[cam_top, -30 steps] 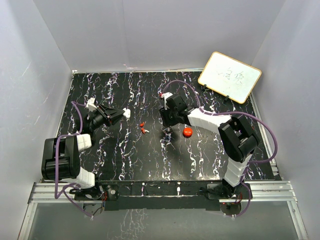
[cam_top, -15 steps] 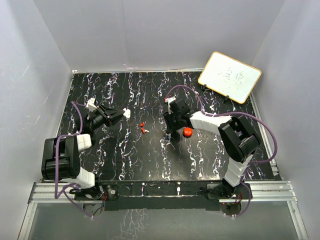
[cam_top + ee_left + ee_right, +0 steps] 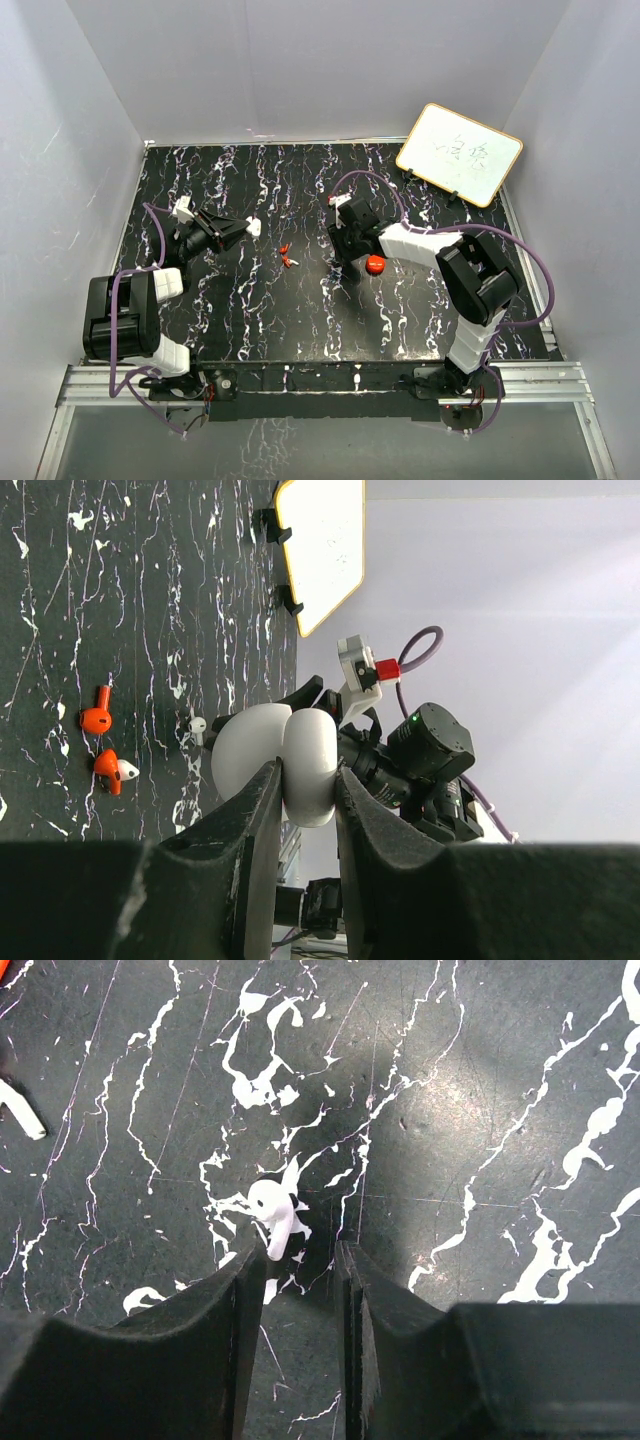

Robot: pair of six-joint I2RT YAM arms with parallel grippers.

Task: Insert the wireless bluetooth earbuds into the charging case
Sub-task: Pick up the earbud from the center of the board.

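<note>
My left gripper (image 3: 244, 228) is shut on the white charging case (image 3: 290, 758), holding it above the table at the left; the case (image 3: 254, 227) stands open. Two red earbuds (image 3: 100, 742) lie side by side mid-table (image 3: 287, 254). A white earbud (image 3: 272, 1212) lies on the table just ahead of my right gripper's left fingertip, touching or nearly touching it. My right gripper (image 3: 300, 1255) points down at the table (image 3: 343, 262), its jaws a narrow gap apart with only bare table between them. The left wrist view also catches the white earbud (image 3: 197, 723).
A red round disc (image 3: 375, 264) lies right beside my right gripper. A whiteboard (image 3: 460, 153) leans at the back right corner. White walls enclose the black marbled table (image 3: 250, 320) on three sides.
My right gripper has shifted slightly right and down onto the table by the white earbud, and its jaws have narrowed. The left gripper and case have not moved.
</note>
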